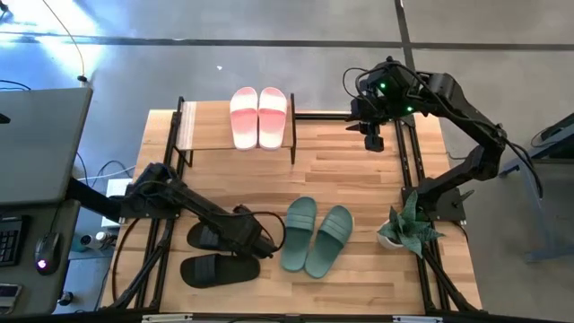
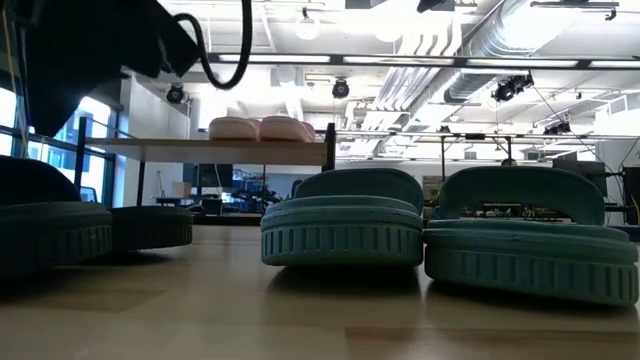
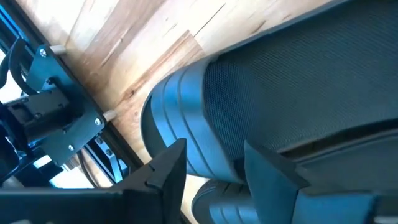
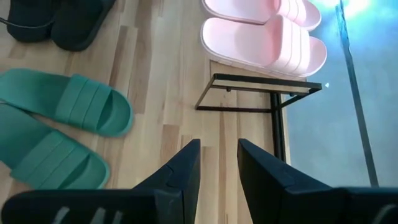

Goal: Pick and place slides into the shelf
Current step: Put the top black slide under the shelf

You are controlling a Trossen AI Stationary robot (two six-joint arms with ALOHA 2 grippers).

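Left gripper point(image 1: 260, 240) is low over the near-left of the table point(image 1: 359, 179), right at the black slides point(image 1: 218, 268). From my left wrist view its fingers point(image 3: 163, 180) stand apart, and one black slide's edge point(image 3: 186, 124) sits in the gap between them; I can't tell whether they're actually clamping it or just straddling it. One black slide lies flat near the front edge, the other is mostly under the left arm in the high view. Green slides point(image 1: 317, 235) sit side by side just right of the black pair, near the table's middle front, soles down, touching or nearly so. Pink slides point(image 1: 259, 117) are together on the shelf point(image 1: 197, 126) top board, at its right end, toes toward the table's back edge. Shelf is at the far-left part of the table; low view shows the pink pair point(image 2: 260, 128) up on the board with the green pair point(image 2: 345, 230) on the tabletop in front. Right gripper point(image 1: 372, 136) hangs off the far-right side, just beyond the shelf's right end, holding nothing; right wrist view shows its fingers point(image 4: 186, 168) with a narrow gap, pointed down at bare wood beside the shelf frame point(image 4: 261, 93). Small plant point(image 1: 408, 229) stands near the right edge by the right arm's base.
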